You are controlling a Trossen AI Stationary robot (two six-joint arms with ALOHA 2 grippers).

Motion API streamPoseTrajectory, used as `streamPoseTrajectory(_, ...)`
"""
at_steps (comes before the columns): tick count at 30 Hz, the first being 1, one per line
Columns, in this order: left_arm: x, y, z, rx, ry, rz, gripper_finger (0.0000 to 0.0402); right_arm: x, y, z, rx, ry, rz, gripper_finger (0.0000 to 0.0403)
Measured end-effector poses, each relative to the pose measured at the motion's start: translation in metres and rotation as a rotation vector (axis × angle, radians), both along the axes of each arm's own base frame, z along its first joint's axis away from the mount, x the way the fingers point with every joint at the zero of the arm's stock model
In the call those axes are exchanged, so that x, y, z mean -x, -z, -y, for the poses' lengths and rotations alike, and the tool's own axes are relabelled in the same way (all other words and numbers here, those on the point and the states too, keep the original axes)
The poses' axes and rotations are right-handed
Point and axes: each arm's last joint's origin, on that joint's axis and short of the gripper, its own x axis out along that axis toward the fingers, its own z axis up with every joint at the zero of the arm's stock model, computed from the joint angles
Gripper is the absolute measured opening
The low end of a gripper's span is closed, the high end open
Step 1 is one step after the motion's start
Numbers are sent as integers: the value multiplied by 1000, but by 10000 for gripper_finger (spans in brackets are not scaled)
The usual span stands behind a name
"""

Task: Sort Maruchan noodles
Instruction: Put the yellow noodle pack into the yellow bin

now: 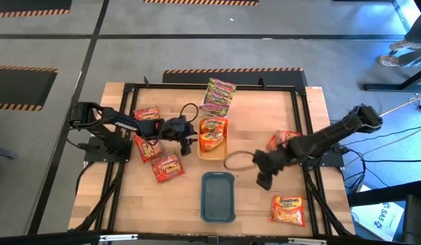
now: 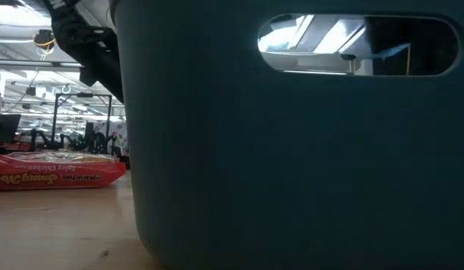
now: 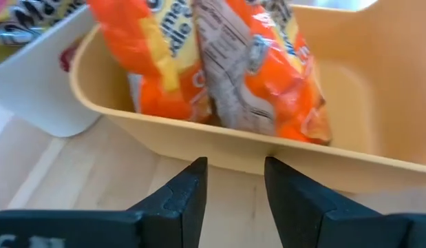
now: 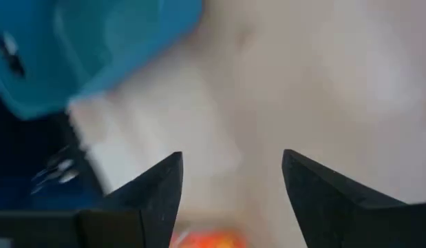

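High view has the left gripper [image 1: 191, 140], fingers slightly parted and empty, just beside the orange tray [image 1: 203, 152] where 2 orange noodle packets [image 1: 212, 133] lie; the right gripper [image 1: 263, 180] hangs farther off, about half open and empty.

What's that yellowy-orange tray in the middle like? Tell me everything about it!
The orange tray is a small, smooth, pale orange bin that looks like plastic, with rounded corners and upright walls. It sits flat on the wooden table near the middle, just behind the teal tray. Inside lie orange noodle packets, leaning against each other. A white tray stands close beside it. The left pincer, open and empty, hangs just outside its wall, not touching.
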Motion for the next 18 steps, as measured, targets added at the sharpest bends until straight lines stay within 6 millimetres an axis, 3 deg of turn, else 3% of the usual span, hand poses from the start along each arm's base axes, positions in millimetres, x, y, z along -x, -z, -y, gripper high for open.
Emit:
streamPoseTrajectory(9,-1,1,16,0,60,-9,184,33,9,-60,-140,259,-260,234)
streamPoseTrajectory(18,0,4,35,4,131,-56,183,53,48,-103,-97,242,-550,234)
